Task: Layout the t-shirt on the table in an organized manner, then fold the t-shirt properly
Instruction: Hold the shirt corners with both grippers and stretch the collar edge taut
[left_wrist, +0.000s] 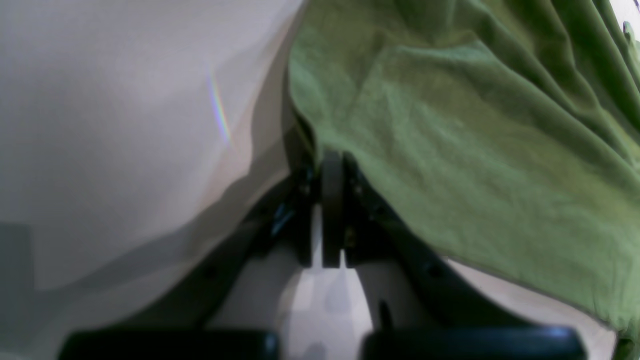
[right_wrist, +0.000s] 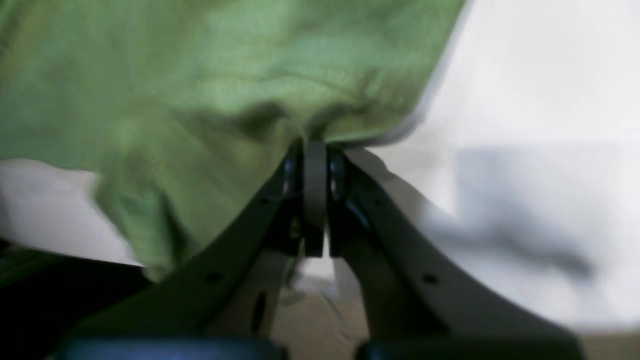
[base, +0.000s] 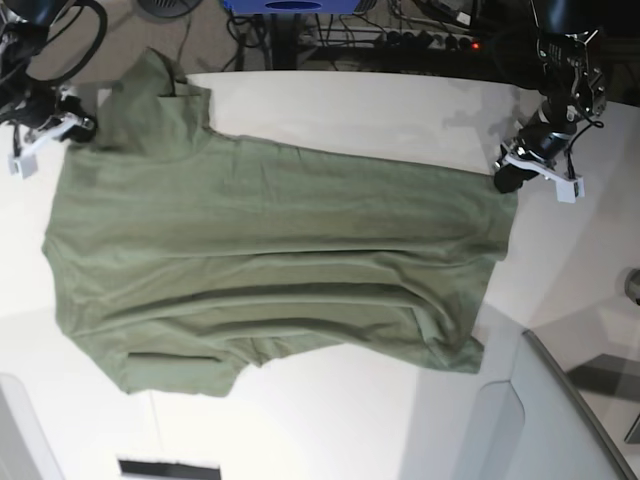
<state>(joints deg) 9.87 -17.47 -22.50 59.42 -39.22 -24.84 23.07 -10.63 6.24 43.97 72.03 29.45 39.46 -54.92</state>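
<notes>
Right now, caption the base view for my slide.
Olive-green t-shirt stretched across the white table, left gripper and right gripper each pinching a corner.

Along the top of the base frame, beyond the white surface: dark floor, a tangle of black cables, a power strip with a small red light, a blue object at top centre. At lower right, a grey angled panel. Bright, even overhead light, soft shadows.
</notes>
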